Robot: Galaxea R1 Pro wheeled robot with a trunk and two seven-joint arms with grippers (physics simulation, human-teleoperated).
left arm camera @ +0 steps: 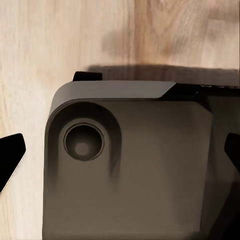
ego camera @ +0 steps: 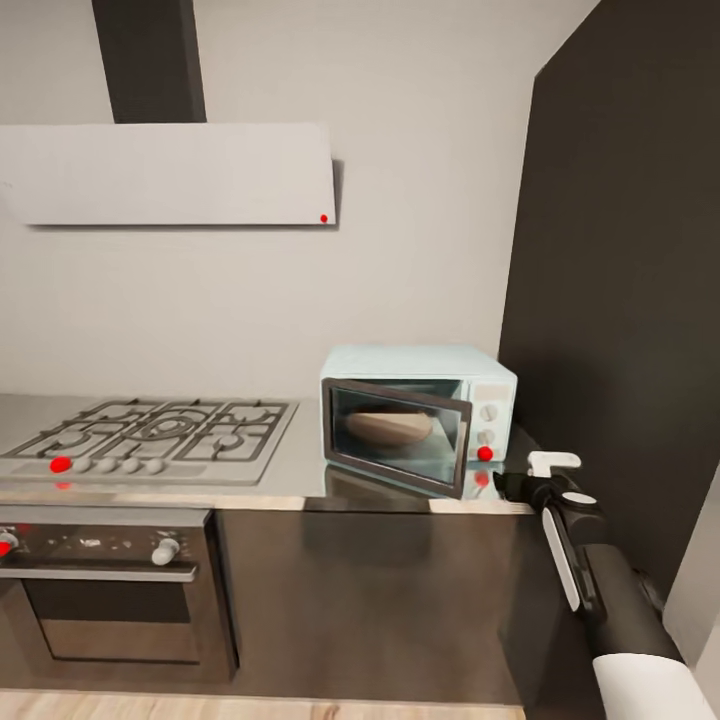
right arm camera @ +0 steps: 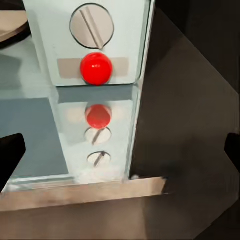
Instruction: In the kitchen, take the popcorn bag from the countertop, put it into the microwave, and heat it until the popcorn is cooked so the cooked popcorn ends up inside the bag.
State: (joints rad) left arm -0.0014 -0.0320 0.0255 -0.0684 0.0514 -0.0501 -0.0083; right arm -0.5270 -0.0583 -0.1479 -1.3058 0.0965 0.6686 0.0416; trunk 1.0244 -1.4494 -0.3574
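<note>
From the head view, the microwave sits on the worktop with its door ajar and the popcorn bag inside; the right gripper hovers just right of and below the red dot, so this arm is the nearer. The left wrist view looks down at the robot's base over wood floor, that gripper's fingers spread wide. The right wrist view faces the red dot and lower knob, fingers spread apart, holding nothing.

No legible text, brand, number or sign appears. The microwave control panel carries two unmarked knobs and a red dot; the oven panel bears small marks too blurred to read.
</note>
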